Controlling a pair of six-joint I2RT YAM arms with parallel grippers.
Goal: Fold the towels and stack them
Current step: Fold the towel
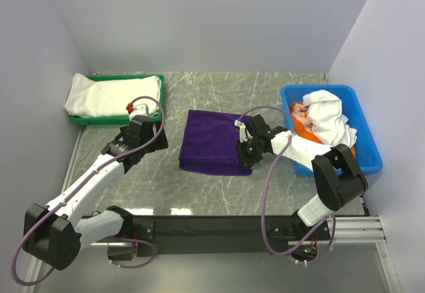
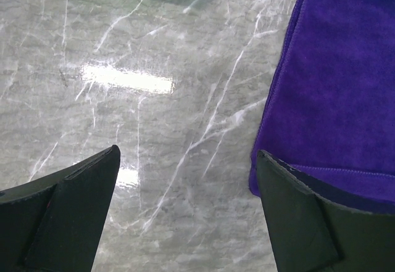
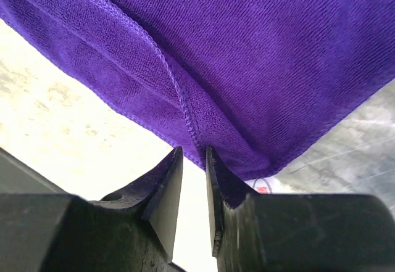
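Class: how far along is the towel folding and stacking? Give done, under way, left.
Done: one white towel lies folded in the green tray. Under way: the purple towel sits folded, the right gripper part open at its edge; the left gripper hangs open beside it. Left: stacking it, plus the crumpled towels in the blue bin.

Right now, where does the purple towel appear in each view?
Top external: purple towel at picture centre.
Left wrist: along the right side.
Right wrist: fills the upper picture.
Shared landmark: grey marble table bordering the towel's edge.
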